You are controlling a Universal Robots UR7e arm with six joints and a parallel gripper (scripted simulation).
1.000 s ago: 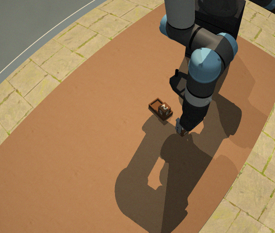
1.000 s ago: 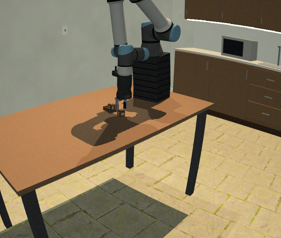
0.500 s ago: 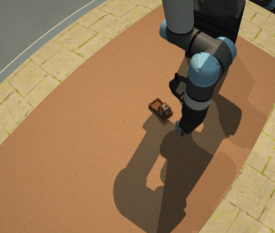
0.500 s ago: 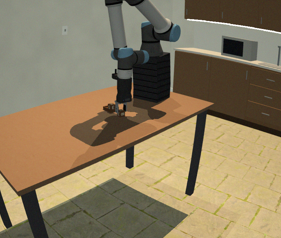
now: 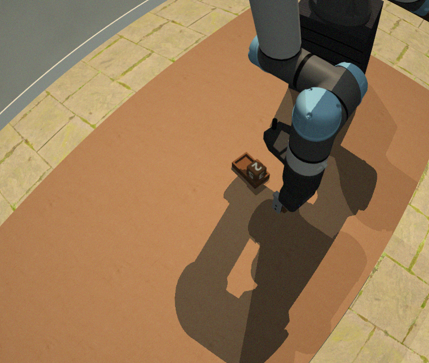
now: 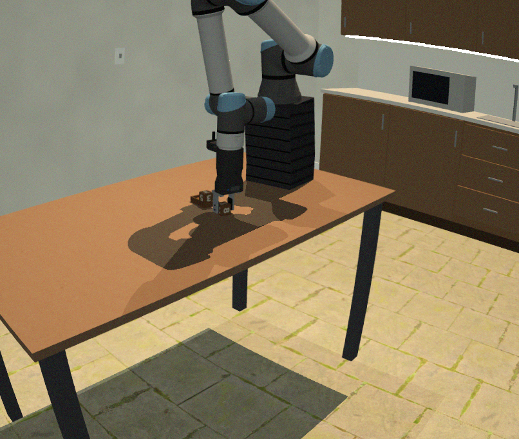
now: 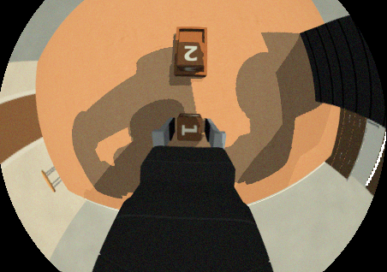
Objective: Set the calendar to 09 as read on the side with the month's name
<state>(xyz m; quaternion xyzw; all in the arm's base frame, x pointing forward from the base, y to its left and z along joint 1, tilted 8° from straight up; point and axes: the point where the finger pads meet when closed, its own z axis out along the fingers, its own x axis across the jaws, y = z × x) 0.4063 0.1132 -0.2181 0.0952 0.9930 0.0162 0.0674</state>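
Nearest in the wrist view, the gripper (image 7: 188, 133) stands with its fingers spread and clamping nothing, one finger (image 7: 162, 134) on each side of the loose cube (image 7: 188, 127), which rests on the table (image 7: 114, 36) with a 1 on its upper face; whether the pads touch it cannot be told, but the cube sits squarely in the gap, directly under the hand, so closing looks like the only thing the grasp needs; further out, straight ahead of the hand, lies the tray (image 7: 190, 34), its long axis running away from the wrist; the other cube (image 7: 190, 55), showing a 2 on top, fills the near half, and the far half is vacant; the loose cube would probably have to pass over its neighbour to get there.
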